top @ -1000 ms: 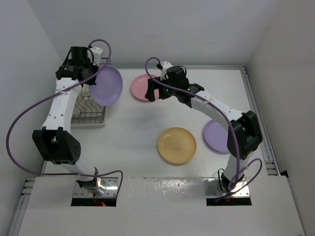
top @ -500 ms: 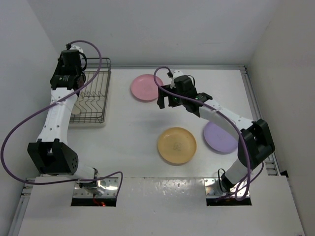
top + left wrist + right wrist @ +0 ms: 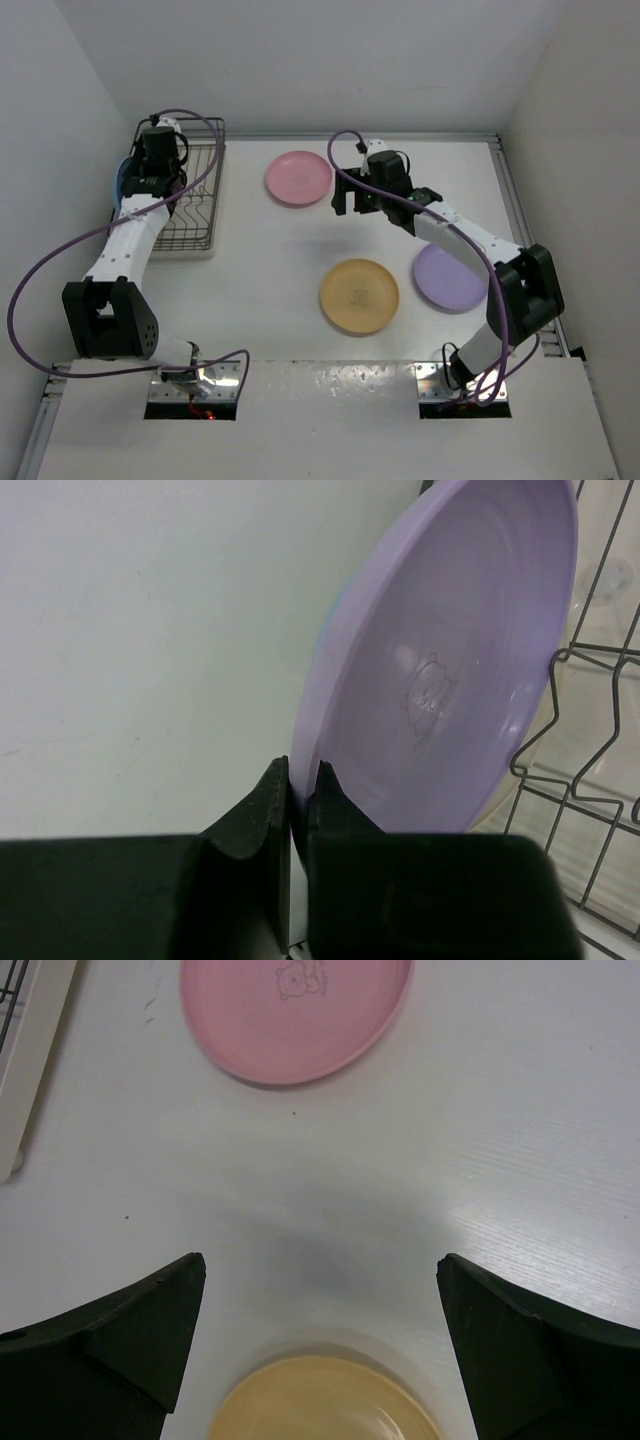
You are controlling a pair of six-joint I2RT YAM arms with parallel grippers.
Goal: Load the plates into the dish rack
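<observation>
My left gripper [image 3: 300, 770] is shut on the rim of a lavender plate [image 3: 450, 680], holding it on edge at the left side of the dish rack [image 3: 197, 205]. A thin blue edge [image 3: 335, 610] and a cream rim [image 3: 541, 742] show just behind that plate. In the top view the left gripper [image 3: 150, 172] hides the plate, and a blue plate edge [image 3: 121, 180] shows beside it. My right gripper [image 3: 320, 1290] is open and empty above the table, between the pink plate [image 3: 297, 1010] and the orange plate [image 3: 325, 1400].
The pink plate [image 3: 298, 178], the orange plate [image 3: 359, 295] and a second lavender plate [image 3: 447, 278] lie flat on the white table. The rack's wire tines [image 3: 590, 660] stand right of the held plate. The rack's tray corner [image 3: 30, 1040] shows far left. Walls enclose the table.
My left arm swung the lavender plate from the rack's right side over to its left side and turned it on edge. My right arm drew back from the pink plate, to the right.
</observation>
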